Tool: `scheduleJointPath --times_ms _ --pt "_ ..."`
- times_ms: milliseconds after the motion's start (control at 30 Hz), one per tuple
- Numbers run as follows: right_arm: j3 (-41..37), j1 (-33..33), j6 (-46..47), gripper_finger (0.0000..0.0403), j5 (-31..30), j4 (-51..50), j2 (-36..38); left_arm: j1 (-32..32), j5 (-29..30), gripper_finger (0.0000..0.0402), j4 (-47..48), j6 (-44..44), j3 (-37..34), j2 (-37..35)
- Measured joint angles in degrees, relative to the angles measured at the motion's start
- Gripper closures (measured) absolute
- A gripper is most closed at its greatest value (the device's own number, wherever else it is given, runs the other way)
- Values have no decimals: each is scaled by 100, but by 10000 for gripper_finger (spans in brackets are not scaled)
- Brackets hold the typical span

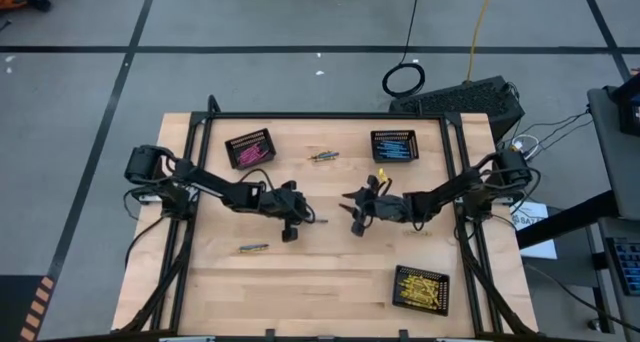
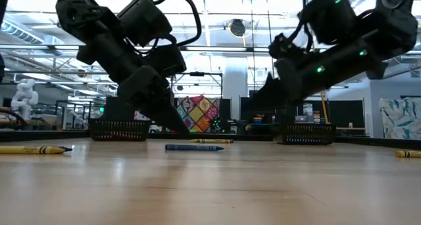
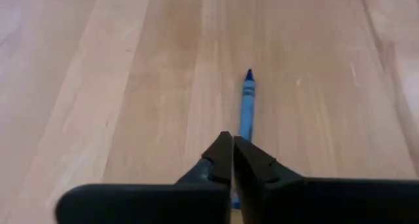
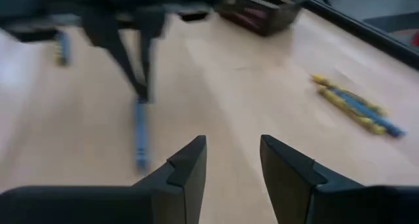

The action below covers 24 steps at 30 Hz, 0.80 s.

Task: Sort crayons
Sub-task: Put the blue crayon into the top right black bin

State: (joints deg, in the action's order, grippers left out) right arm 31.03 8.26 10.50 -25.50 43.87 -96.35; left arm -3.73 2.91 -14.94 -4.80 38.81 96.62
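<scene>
A blue crayon lies flat on the wooden table, midway between my two grippers. My left gripper is shut, slanting down, with its tips over the crayon's end nearest that arm. My right gripper stands open a little to the crayon's right, low over the table, with nothing between its fingers. Other loose crayons lie on the table: two yellow ones and a blue one together at the far middle and a yellow-and-blue pair nearer the front left. My left gripper's shut fingertips come slanting down from the table's left, right at the blue crayon's end. The fingers lie along the crayon, which rests flat on the table. I cannot tell whether the tips touch it.
Three black mesh baskets stand on the table: one with pink crayons at the far left, one with blue crayons at the far right, one with yellow crayons at the near right. Bare wood lies in the near middle.
</scene>
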Motion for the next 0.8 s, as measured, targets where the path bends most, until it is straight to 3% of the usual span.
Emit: scheduleJointPath --times_ms 233,433,600,800 --pt "0 725 553 273 0 71 240 -224 -129 287 -106 242 7 72" --pt "0 1170 293 273 -170 -126 723 -182 896 219 -112 229 9 360" --pt "0 1330 241 273 -326 -211 903 -134 512 218 -443 475 22 664" --pt "0 1469 484 273 -323 -309 894 -81 384 270 -483 496 26 860"
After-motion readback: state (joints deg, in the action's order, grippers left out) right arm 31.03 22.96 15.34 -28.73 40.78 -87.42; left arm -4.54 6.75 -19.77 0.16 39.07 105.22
